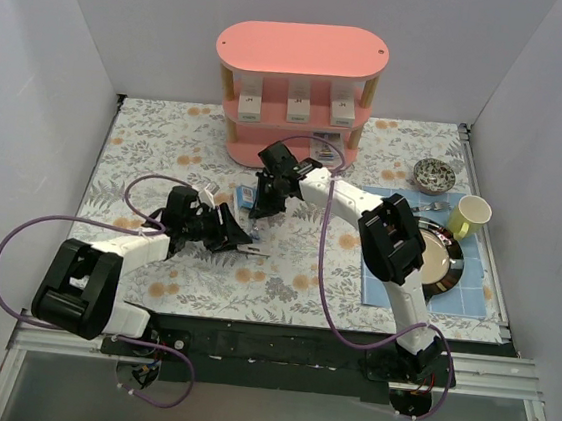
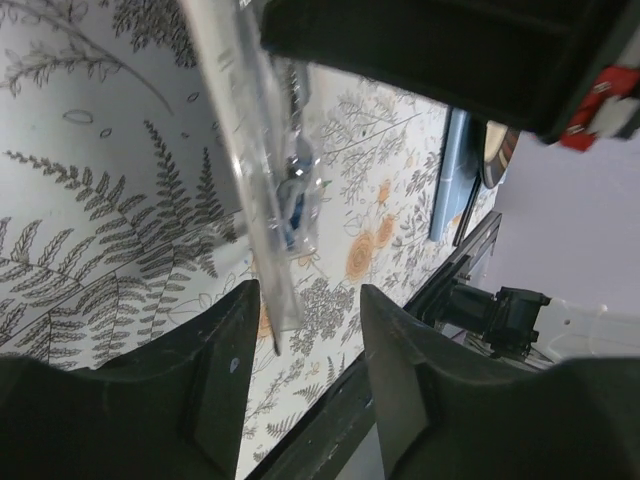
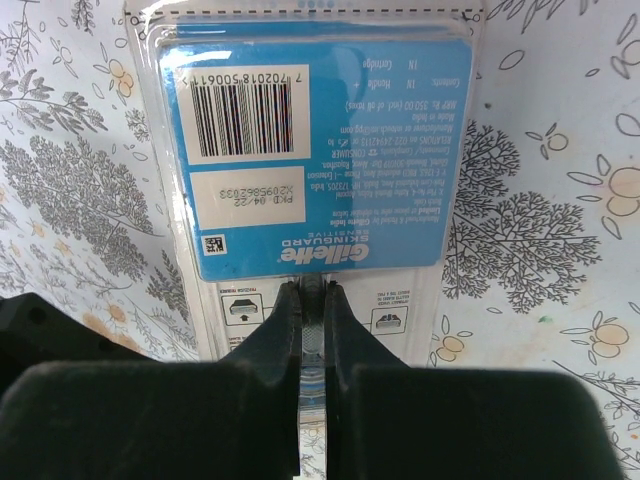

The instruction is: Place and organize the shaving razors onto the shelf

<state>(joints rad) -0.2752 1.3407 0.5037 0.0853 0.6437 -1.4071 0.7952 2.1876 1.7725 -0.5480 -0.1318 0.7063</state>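
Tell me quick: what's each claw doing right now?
Left claw: open, fingers either side of the blister pack's clear edge, not clamped.
Right claw: shut on that blister pack.

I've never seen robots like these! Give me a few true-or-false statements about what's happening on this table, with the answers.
1. Three white boxes stand on the middle tier of the pink shelf. True.
2. The right gripper is empty. False: it is shut on a blue-carded blister pack.
3. The yellow cup sits on top of the shelf. False: it stands off to the right, near the plate.
4. The left gripper has its fingers apart, with the edge of a clear pack between them. True.
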